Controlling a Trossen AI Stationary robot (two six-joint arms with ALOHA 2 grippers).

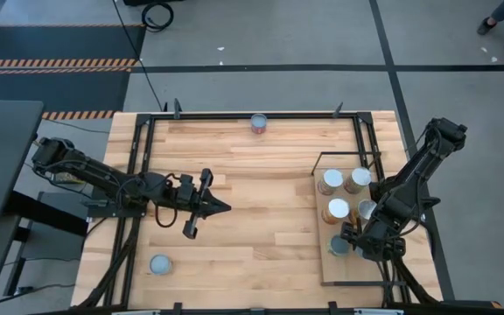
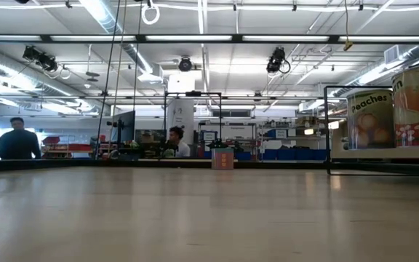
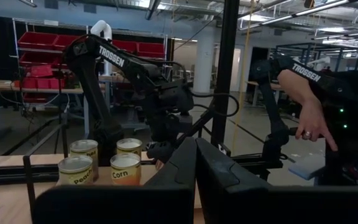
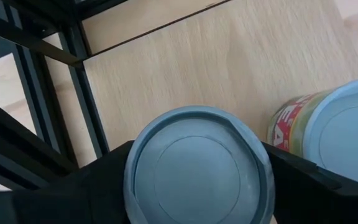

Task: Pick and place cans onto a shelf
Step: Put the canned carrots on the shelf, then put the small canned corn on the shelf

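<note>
The shelf [image 1: 357, 271], a pale board in a black wire frame, lies at the table's right. Several cans [image 1: 337, 210] stand upright on it, also visible in the left wrist view [image 3: 74, 169]. My right gripper [image 1: 343, 246] points steeply down over the shelf's near part, shut on a blue-grey can [image 4: 197, 168]. A neighbouring can [image 4: 334, 130] stands close beside it. One can [image 1: 258, 123] stands at the table's far edge and another [image 1: 160, 264] near the left front. My left gripper [image 1: 221, 207] hovers shut over the table's middle, touching nothing. My right gripper has the blue-grey can between its two fingers, one on each side of the round wall just below the top rim [image 4: 132, 163]. The fingers come from above, slanting down. The can is upright; whether its bottom rests on the shelf does not show.
The black wire frame [image 1: 318, 166] rises around the shelf, and a larger black frame [image 1: 138, 140] edges the table. People show in the room behind [image 2: 17, 138], and a hand [image 3: 312, 121] shows beyond the table. Bare wood lies between the arms [image 1: 261, 219].
</note>
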